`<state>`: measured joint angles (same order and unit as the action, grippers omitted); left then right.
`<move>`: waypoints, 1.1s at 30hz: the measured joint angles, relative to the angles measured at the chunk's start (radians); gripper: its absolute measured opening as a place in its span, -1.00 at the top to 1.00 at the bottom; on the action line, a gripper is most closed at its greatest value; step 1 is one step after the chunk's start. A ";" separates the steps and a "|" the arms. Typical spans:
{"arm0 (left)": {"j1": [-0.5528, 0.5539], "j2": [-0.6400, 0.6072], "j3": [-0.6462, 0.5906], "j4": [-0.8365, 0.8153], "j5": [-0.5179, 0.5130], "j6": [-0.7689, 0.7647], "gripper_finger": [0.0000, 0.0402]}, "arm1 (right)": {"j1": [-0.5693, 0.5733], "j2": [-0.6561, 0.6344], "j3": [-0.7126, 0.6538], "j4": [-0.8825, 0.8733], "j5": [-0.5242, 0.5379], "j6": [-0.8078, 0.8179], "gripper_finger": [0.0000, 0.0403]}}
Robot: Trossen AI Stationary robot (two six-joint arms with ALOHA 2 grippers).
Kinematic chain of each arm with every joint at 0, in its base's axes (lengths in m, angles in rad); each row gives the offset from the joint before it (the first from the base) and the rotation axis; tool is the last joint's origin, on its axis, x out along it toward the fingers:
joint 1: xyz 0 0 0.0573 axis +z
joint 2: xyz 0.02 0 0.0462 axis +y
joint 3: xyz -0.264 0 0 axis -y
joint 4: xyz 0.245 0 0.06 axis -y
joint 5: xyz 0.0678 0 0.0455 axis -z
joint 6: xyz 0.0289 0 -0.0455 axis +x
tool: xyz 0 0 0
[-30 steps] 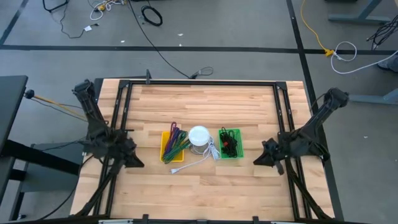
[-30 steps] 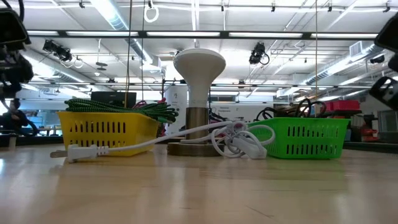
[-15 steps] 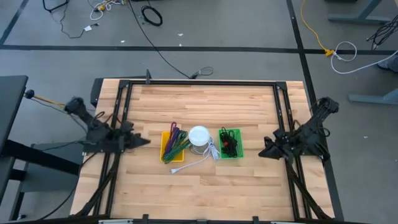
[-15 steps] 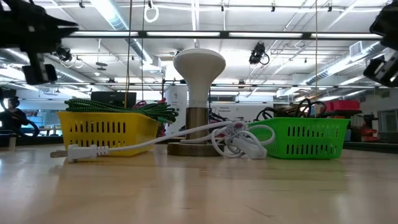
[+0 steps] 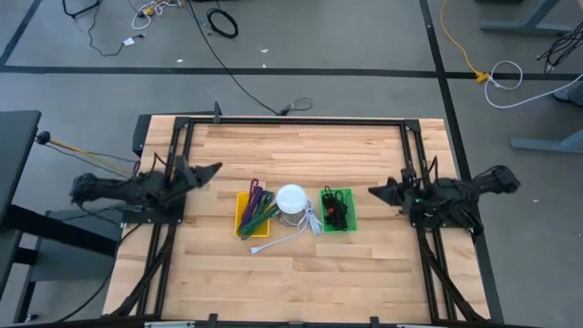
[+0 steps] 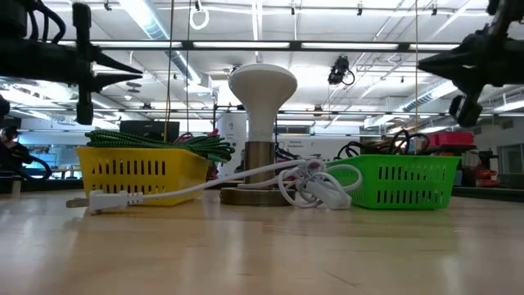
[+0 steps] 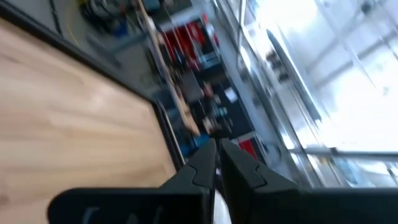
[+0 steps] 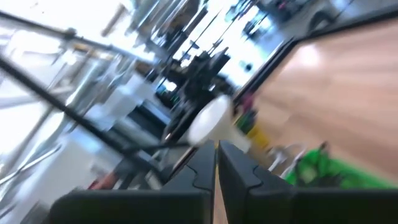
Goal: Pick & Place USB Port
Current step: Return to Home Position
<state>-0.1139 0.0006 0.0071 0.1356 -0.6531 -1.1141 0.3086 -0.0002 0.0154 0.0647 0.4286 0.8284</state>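
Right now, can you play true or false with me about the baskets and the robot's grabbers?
1. The yellow basket has cables in it. True.
2. The green basket is empty. False: dark cables lie in it.
3. The white lamp stands between the two baskets. True.
4. The left gripper is holding a cable. False: it is shut on nothing, up over the left side of the table. The right gripper is shut and empty too, over the right side.
5. The white cord lies on the table, outside both baskets. True.
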 joint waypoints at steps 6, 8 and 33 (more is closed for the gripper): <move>0.138 0.000 0.000 0.000 0.000 0.000 0.87 | -0.154 0.000 0.000 0.000 0.000 0.000 0.89; 0.173 0.000 0.000 0.001 0.000 0.000 0.87 | -0.201 0.000 0.000 0.000 0.000 0.000 0.89; 0.336 0.002 0.000 0.002 0.000 0.000 0.87 | -0.405 0.000 0.000 0.001 0.000 0.000 0.89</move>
<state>0.2218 0.0021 0.0071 0.1375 -0.6529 -1.1137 -0.0959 -0.0002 0.0154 0.0655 0.4286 0.8284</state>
